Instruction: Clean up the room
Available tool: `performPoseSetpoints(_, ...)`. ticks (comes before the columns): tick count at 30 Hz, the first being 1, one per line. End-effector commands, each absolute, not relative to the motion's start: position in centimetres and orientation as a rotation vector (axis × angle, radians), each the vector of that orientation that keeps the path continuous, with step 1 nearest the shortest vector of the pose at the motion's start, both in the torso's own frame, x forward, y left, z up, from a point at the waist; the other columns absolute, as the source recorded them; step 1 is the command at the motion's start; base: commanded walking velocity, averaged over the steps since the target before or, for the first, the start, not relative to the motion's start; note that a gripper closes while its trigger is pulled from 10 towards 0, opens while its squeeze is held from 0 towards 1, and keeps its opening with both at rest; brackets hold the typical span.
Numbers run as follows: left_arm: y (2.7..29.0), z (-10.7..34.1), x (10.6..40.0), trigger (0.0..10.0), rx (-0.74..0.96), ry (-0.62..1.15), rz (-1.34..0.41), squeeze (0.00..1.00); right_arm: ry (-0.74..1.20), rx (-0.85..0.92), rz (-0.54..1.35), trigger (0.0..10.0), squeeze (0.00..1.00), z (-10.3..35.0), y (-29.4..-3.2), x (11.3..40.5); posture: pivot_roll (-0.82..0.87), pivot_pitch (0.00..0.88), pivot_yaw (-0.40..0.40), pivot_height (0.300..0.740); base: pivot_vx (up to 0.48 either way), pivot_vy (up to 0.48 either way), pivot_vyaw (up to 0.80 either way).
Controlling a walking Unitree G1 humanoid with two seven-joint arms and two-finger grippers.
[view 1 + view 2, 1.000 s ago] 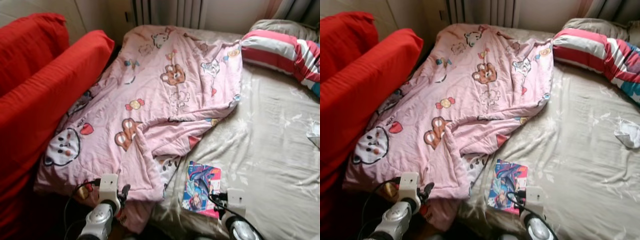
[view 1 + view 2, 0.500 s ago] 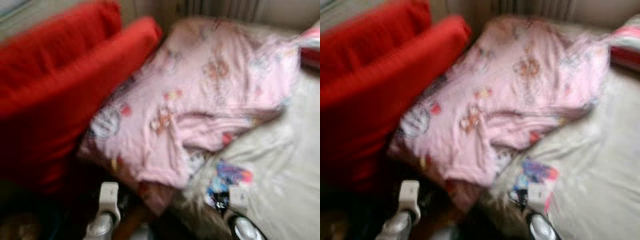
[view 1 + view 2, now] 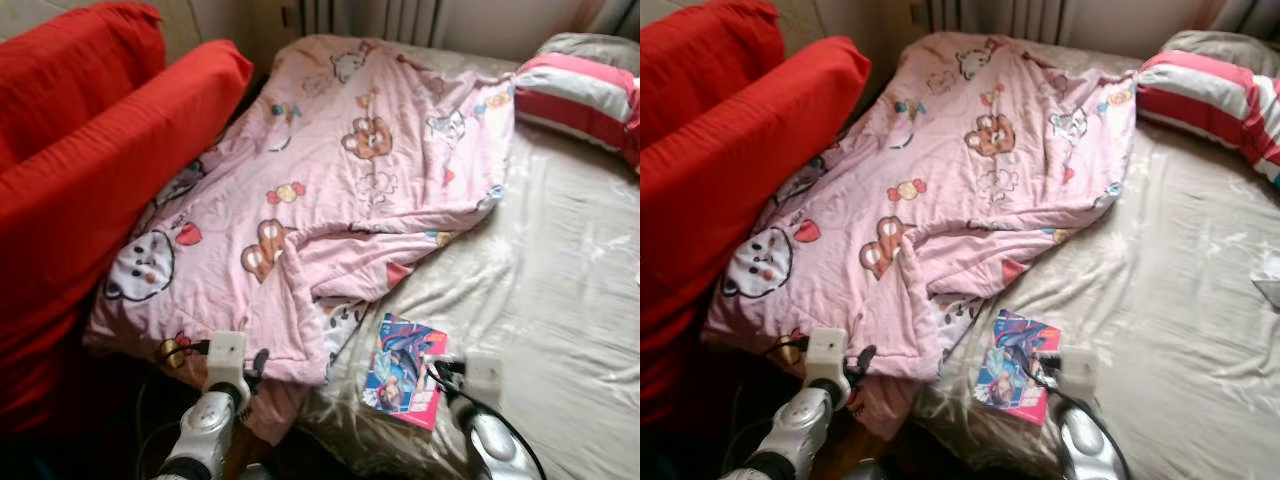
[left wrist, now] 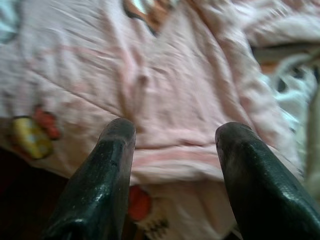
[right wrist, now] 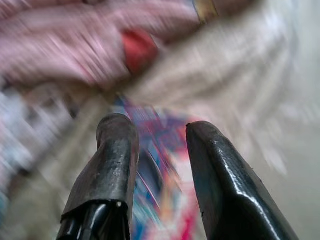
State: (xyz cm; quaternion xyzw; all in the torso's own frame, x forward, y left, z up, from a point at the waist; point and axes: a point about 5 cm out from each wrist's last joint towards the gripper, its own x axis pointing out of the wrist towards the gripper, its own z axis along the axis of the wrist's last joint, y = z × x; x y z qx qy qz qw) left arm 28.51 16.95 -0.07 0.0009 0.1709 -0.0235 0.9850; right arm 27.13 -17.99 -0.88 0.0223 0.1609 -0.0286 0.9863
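Risk first, as I judge it: my right gripper (image 5: 157,150) sits at the near edge of the bed (image 3: 560,260), fingers apart, hovering right over the colourful booklet (image 3: 405,368). If I close on it the thin booklet may just slide on the beige sheet or crumple, since it lies flat with nothing to pinch under. It holds nothing and it isn't touching the cover; the wrist view is blurred.

My left gripper (image 4: 172,150) is also spread wide, empty, pointing at the near hem of the pink cartoon blanket (image 3: 340,190), just short of it. Grabbing there could drag the whole blanket off the near-left corner, where it already hangs over the edge.

Farther out, the blanket is rumpled across the left half of the bed against the red sofa (image 3: 90,170). The striped pillow (image 3: 575,95) lies at the far right.
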Motion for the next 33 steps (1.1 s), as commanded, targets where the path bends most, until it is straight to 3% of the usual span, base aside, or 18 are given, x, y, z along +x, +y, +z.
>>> performPoseSetpoints(1,17.1,-0.1,28.2,10.0,-0.014,0.322,-0.037,0.0,0.316,0.037,-0.074,10.0,0.0,-1.2,-18.7,26.4,-0.07,0.19,0.02,0.74,0.0,0.0,0.0)
performPoseSetpoints(12,17.6,0.8,27.4,10.0,-0.035,0.195,-0.014,0.0,0.117,-0.027,-0.003,10.0,0.0,1.3,-18.3,27.2,-0.08,0.166,0.002,0.74,0.0,0.0,0.0)
performPoseSetpoints(24,16.3,1.5,28.1,10.0,-0.053,0.169,-0.042,0.0,0.111,-0.023,-0.016,10.0,0.0,1.4,-17.8,27.3,-0.08,0.153,0.007,0.74,0.0,0.0,0.0)
performPoseSetpoints(33,16.3,1.6,28.1,10.0,-0.044,0.165,-0.049,0.0,0.168,-0.035,-0.022,10.0,0.0,0.7,-17.9,27.1,-0.07,0.172,0.008,0.68,0.0,0.0,0.0)
